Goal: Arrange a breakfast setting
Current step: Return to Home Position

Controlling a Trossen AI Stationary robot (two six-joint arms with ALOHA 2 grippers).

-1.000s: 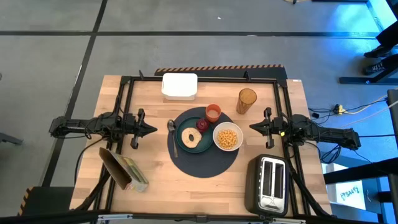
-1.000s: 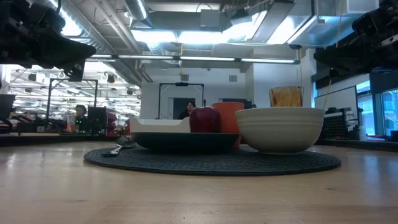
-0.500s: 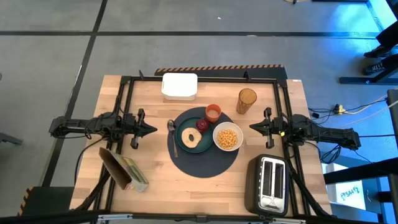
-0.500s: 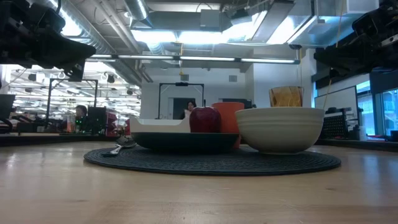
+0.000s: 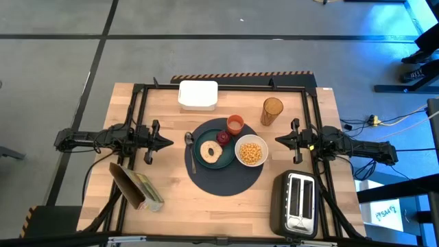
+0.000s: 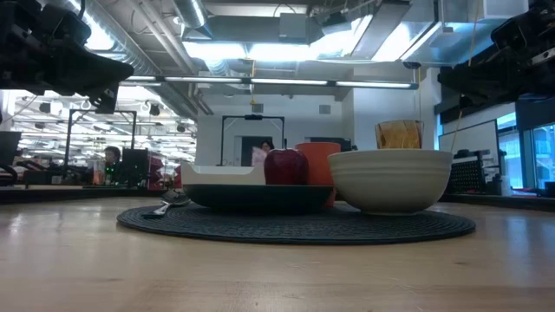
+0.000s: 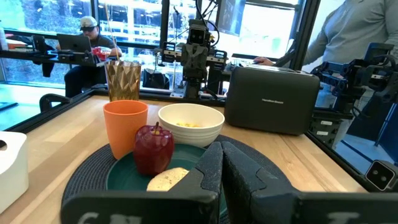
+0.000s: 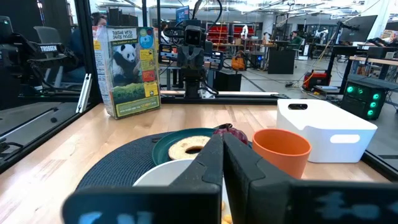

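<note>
A large dark round mat lies mid-table. On it rest a teal plate with a bagel and a red fruit, a white bowl of yellow cereal, a small orange cup and a metal spoon. My left gripper is shut and empty above the table, left of the mat. My right gripper is shut and empty, right of the bowl.
A white box and a brown glass stand at the far side. A silver-and-black toaster stands near right, a cereal box near left. A black frame borders the table. People show in the room beyond.
</note>
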